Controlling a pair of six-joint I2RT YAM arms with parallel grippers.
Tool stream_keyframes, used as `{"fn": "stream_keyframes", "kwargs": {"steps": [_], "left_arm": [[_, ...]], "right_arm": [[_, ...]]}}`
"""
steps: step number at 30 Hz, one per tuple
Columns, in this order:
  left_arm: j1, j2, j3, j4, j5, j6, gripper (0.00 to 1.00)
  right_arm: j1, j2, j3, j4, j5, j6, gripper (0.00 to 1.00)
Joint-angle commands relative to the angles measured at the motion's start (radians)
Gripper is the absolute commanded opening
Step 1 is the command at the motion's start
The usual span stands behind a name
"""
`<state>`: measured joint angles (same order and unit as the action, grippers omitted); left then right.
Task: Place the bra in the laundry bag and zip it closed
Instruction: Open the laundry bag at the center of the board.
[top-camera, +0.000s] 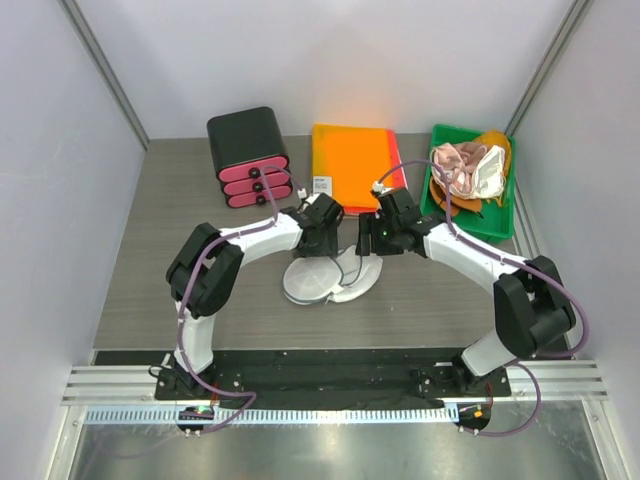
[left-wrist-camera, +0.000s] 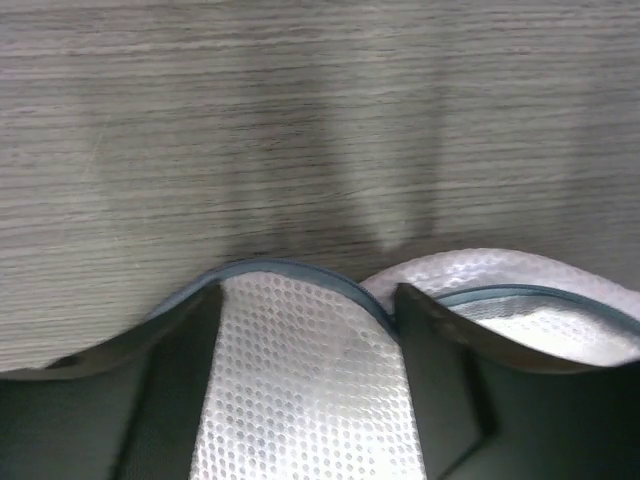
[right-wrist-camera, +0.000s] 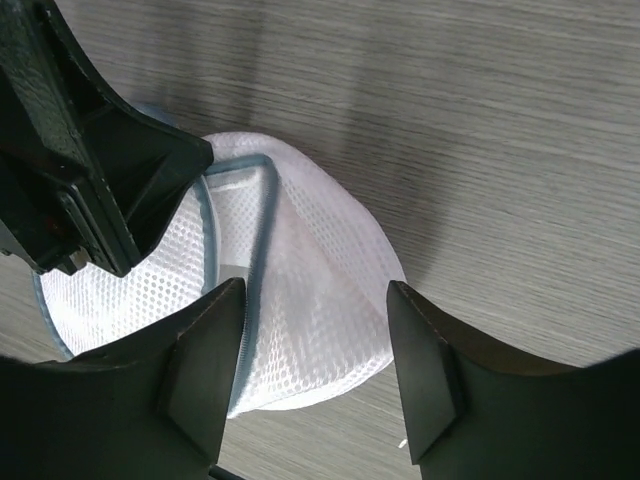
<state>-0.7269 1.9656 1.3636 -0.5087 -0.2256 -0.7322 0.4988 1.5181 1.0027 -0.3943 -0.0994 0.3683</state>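
From above, we see the laundry bag (top-camera: 312, 283) lying open on the grey wood-grain table (top-camera: 170, 220), just in front of the two arms' bases and between their wrists. One round white half is flat and the other is tilted up at its right. The left gripper (top-camera: 320, 252) and the right gripper (top-camera: 364, 250) both reach down to the bag from its far side, close together. Further back stand a black box (top-camera: 248, 140) with pink drawer fronts and a flat orange folder (top-camera: 350, 160). There is also a green tray (top-camera: 490, 226), where a crumpled pink-and-white garment (top-camera: 465, 165) lies on orange-brown cloth; whether that is the bra we cannot tell. In the left wrist view, the dark fingers (left-wrist-camera: 165, 400) stand well apart with white mesh filling the whole gap. The bag's dark rim arcs from one tip to the other. They do not pinch the mesh but only straddle it. The second half shows behind the right-hand finger. In the right wrist view, the jaws are apart on either side of a raised fold of mesh. One finger (right-wrist-camera: 205, 370) sits against the zipper rim, while bare table shows beside the other, so nothing is gripped. The left gripper's tip meets the bag's rim at the upper left.
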Motion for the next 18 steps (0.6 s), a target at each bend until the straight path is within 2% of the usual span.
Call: {"fn": "stream_keyframes", "kwargs": {"steps": [1,5,8,10,11,14,18], "left_arm": [[-0.019,0.013,0.016,-0.031,-0.096,0.013,0.62],[-0.057,-0.068,-0.032,-0.013,-0.188,0.024,0.32],[-0.072,-0.111,-0.035,-0.017,-0.202,0.034,0.17],[-0.089,-0.131,-0.020,-0.040,-0.211,0.048,0.10],[-0.095,-0.151,-0.014,-0.048,-0.233,0.053,0.00],[-0.150,-0.200,0.014,-0.080,-0.283,0.079,0.00],[-0.274,-0.273,0.026,-0.062,-0.389,0.103,0.00]], "right_arm": [[0.018,0.034,0.040,0.005,0.004,-0.005,0.64],[0.024,0.051,0.039,0.012,0.000,0.000,0.60],[0.027,0.057,0.039,0.015,0.000,0.003,0.56],[0.027,0.048,0.036,0.015,-0.003,0.006,0.55],[0.027,0.031,0.021,0.017,-0.003,0.006,0.55],[0.029,-0.007,-0.039,0.020,0.001,0.020,0.47],[0.032,-0.143,-0.176,0.043,-0.006,0.061,0.47]]}}
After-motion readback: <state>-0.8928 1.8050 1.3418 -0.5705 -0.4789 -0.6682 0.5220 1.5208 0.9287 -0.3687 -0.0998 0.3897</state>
